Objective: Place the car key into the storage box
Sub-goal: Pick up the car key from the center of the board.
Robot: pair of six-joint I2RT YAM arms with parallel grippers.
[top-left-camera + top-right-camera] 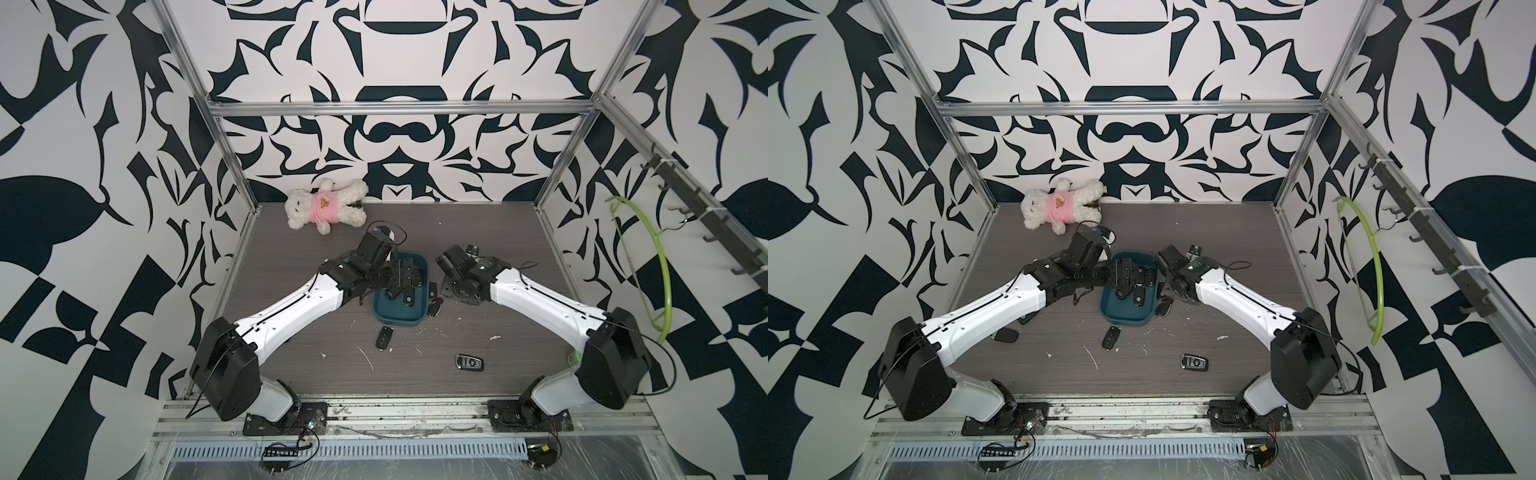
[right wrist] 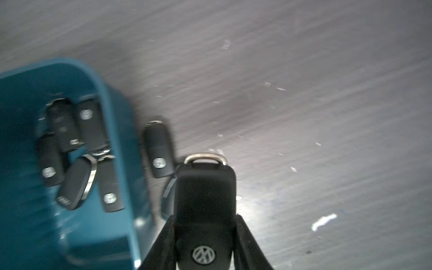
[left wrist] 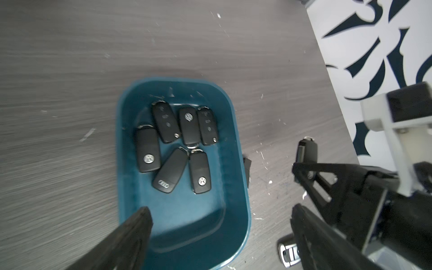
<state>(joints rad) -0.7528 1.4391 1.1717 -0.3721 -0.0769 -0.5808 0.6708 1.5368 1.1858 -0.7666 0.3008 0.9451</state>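
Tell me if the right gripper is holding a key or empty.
Holding one: the right gripper clamps a black VW key between its fingers, outside the storage box, in the right wrist view.

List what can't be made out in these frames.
Storage box: far part lies under the left gripper in both top views.
Right gripper: jaws hidden under its wrist in both top views; only the wrist views show the car key gripped.
Keys in the box: motion-blurred in the right wrist view.
Silver key: cut by the left wrist view's bottom edge.

The left arm (image 1: 291,304) hides part of the storage box (image 1: 395,314).
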